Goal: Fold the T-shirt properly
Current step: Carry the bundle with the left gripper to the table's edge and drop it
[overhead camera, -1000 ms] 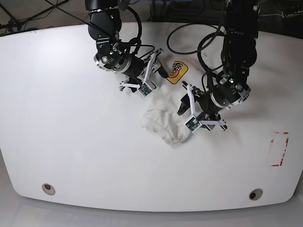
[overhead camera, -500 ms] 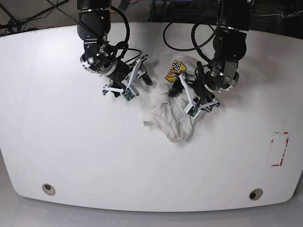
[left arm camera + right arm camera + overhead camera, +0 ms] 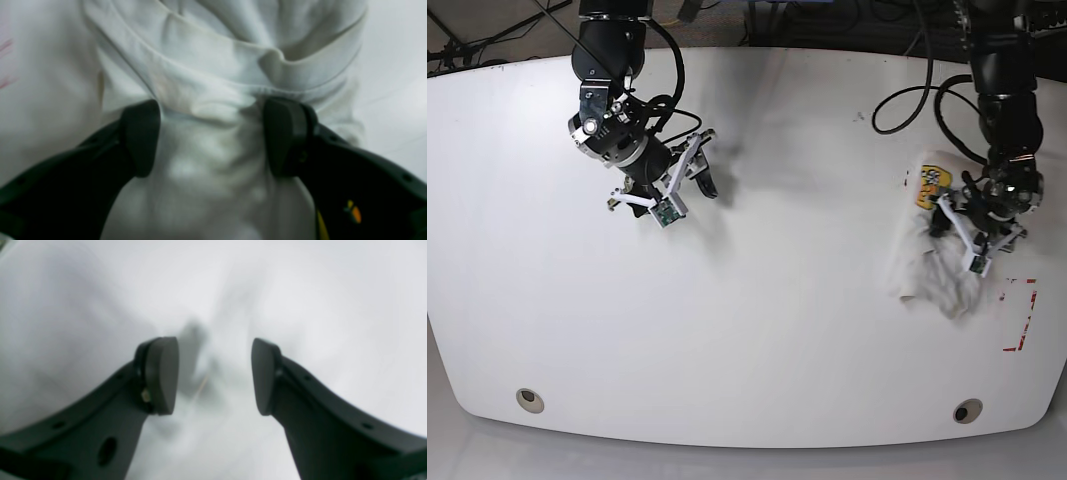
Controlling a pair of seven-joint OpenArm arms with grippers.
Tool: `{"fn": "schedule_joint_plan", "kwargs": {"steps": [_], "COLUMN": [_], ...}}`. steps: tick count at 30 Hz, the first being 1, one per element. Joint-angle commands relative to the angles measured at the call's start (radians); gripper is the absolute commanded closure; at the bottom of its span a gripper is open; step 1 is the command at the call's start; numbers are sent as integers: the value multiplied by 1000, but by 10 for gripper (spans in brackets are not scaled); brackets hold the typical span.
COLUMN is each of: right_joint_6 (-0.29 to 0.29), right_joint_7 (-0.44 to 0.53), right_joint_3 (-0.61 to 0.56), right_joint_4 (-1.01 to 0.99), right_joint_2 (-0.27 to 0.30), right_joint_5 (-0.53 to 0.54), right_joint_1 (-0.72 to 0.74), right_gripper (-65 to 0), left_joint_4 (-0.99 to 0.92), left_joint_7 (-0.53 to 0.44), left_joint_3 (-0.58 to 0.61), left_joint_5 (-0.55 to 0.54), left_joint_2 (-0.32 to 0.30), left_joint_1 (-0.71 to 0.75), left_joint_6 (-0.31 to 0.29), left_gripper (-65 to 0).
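Observation:
The white T-shirt (image 3: 924, 268) lies bunched in a heap near the table's right side, with its orange-and-black graphic (image 3: 932, 187) showing at the top of the heap. My left gripper (image 3: 955, 226) is down on the heap's upper right. In the left wrist view, the left gripper (image 3: 213, 110) stands open wide. Gathered T-shirt (image 3: 213, 50) cloth and a hem fold lie between the fingers (image 3: 141, 136). My right gripper (image 3: 699, 182) hovers over bare table at the upper left. In the right wrist view, the right gripper (image 3: 215, 370) is open with nothing between its pads.
A red rectangle outline (image 3: 1019, 316) is marked on the white table (image 3: 757, 330) just right of the heap. Two round holes (image 3: 528, 399) (image 3: 967, 410) sit near the front edge. Black cables (image 3: 907, 95) trail at the back right.
The left arm and the bunched T-shirt have shifted together from the table's middle to its right side. The right arm has drawn back toward the upper left, away from the cloth.

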Motion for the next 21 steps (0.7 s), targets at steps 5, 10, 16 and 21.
{"fn": "schedule_joint_plan", "kwargs": {"steps": [5, 10, 16, 21], "right_joint_6": [2, 2, 2, 2], "right_joint_7": [21, 24, 24, 24], "right_joint_3": [0, 0, 0, 0], "right_joint_4": [62, 63, 82, 83], "right_joint_2": [15, 15, 15, 15], "right_joint_5": [9, 9, 9, 9], "right_joint_1": [-19, -24, -30, -31], "right_gripper": [-327, -327, -327, -327], "left_joint_4": [-77, -191, -272, -269], "left_joint_7": [25, -74, -206, -203], "left_joint_3": [-136, -236, -332, -463], "left_joint_5": [25, 28, 24, 24], "left_joint_2": [-172, -247, -312, -310], "left_joint_1": [22, 80, 189, 228], "left_joint_6": [4, 3, 0, -119], "left_gripper": [-454, -457, -457, -454]}}
